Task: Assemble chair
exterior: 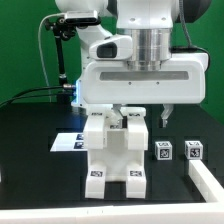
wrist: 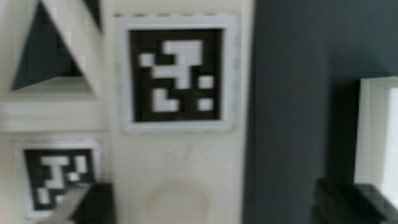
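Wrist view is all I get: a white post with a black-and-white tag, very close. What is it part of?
Observer: It belongs to the chair, chunky white blocks joined together on the black table.
Visitor: Is anything else lying around?
Observer: Two small tagged cubes sit apart from it, at the exterior view's right.
Visitor: And on the other side?
Observer: The flat marker board lies behind the chair, at the exterior view's left.
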`<control>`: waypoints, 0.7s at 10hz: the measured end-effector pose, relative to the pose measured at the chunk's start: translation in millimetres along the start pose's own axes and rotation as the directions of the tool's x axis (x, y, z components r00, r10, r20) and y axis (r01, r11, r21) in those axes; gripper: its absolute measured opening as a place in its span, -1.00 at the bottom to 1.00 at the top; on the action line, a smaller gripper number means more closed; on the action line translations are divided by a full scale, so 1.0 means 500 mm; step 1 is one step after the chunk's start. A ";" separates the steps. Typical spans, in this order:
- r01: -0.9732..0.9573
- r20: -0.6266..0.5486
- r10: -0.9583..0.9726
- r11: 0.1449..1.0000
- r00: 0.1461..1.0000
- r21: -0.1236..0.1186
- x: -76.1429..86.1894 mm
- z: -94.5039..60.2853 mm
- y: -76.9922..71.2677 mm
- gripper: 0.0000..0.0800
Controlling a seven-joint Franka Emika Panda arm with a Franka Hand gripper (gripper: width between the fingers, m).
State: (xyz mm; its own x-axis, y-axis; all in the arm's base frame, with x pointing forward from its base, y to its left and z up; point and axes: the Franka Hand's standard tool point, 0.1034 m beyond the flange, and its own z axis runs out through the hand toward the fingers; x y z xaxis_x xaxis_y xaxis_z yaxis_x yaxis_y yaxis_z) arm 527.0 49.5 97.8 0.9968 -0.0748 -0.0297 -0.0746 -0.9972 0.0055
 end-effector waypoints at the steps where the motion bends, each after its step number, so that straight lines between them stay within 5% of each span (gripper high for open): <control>1: 0.000 0.000 0.000 1.000 1.000 0.000 0.000 0.000 0.001 0.55; 7: 0.000 0.002 0.000 1.000 1.000 0.000 0.000 -0.003 -0.001 0.62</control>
State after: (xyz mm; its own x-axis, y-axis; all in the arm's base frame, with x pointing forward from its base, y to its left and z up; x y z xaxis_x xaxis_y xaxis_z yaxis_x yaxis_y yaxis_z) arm 526.8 49.8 99.3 0.9967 -0.0750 -0.0314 -0.0748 -0.9972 0.0052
